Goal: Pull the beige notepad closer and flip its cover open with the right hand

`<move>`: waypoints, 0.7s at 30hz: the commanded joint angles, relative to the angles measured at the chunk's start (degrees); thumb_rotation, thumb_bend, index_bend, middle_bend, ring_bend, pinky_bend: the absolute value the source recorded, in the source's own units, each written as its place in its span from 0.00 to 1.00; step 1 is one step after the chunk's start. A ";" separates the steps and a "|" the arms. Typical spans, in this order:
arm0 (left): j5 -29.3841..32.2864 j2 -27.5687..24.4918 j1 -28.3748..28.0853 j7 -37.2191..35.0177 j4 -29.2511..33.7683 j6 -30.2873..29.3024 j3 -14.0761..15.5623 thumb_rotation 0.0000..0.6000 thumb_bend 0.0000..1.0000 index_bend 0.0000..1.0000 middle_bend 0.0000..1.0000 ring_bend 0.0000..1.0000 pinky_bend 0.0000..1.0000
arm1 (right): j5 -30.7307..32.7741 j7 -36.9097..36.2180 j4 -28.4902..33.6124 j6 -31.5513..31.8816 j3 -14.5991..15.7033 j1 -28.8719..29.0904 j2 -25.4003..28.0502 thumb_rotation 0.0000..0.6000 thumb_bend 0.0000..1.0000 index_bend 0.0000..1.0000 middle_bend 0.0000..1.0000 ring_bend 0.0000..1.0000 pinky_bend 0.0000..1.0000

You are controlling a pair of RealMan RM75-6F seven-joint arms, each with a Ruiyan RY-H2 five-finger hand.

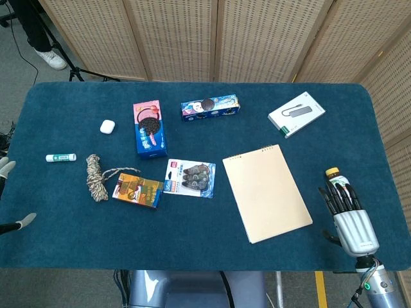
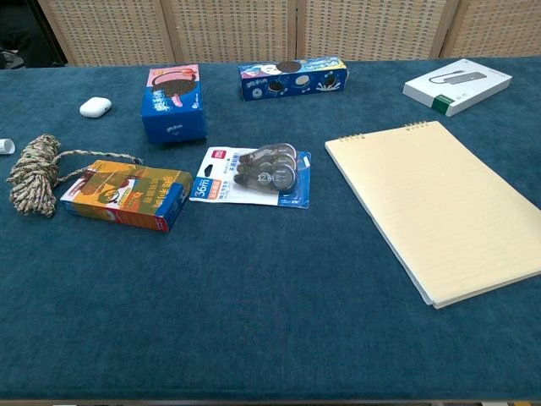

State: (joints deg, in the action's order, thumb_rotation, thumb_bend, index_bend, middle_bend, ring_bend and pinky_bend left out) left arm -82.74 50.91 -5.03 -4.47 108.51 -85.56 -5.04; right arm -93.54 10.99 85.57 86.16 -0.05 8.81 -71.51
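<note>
The beige notepad (image 1: 266,192) lies closed and flat on the blue table cloth, right of centre, with its spiral binding at the far edge. In the chest view the notepad (image 2: 439,203) fills the right side. My right hand (image 1: 350,215) hovers at the table's front right corner, to the right of the notepad and apart from it. Its fingers are stretched out and pointing away from me, with nothing in them. The chest view does not show this hand. Only the head view shows part of my left hand.
A small yellow-capped bottle (image 1: 332,173) lies partly hidden by the right fingers. A white box (image 1: 296,113) lies behind the notepad. Correction tape pack (image 1: 189,178), cookie boxes (image 1: 150,128) (image 1: 209,108), orange box (image 1: 137,190), rope (image 1: 96,176), earbud case (image 1: 107,126) and glue stick (image 1: 61,157) lie to the left.
</note>
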 commanded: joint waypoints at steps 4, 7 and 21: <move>0.17 -0.08 0.00 -0.12 0.02 0.07 -0.03 1.00 0.00 0.00 0.00 0.00 0.00 | 0.03 -0.17 -0.09 -0.42 -0.05 0.07 0.02 1.00 0.00 0.00 0.00 0.00 0.00; 0.09 -0.10 0.10 -0.23 0.04 -0.15 -0.05 1.00 0.00 0.00 0.00 0.00 0.00 | -0.28 -0.53 -0.29 -0.57 0.02 0.15 -0.02 1.00 0.00 0.04 0.00 0.00 0.00; 0.37 0.16 -0.06 0.50 0.08 0.10 -0.08 1.00 0.00 0.00 0.00 0.00 0.00 | -3.87 -3.61 -4.35 -3.41 1.85 2.09 -3.11 1.00 0.25 0.36 0.00 0.00 0.00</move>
State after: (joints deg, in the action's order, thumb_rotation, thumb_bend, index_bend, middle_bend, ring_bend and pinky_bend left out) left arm -82.37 51.08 -5.10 -3.97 108.58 -85.45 -5.11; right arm -97.25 7.33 81.46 83.07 1.61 10.71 -74.33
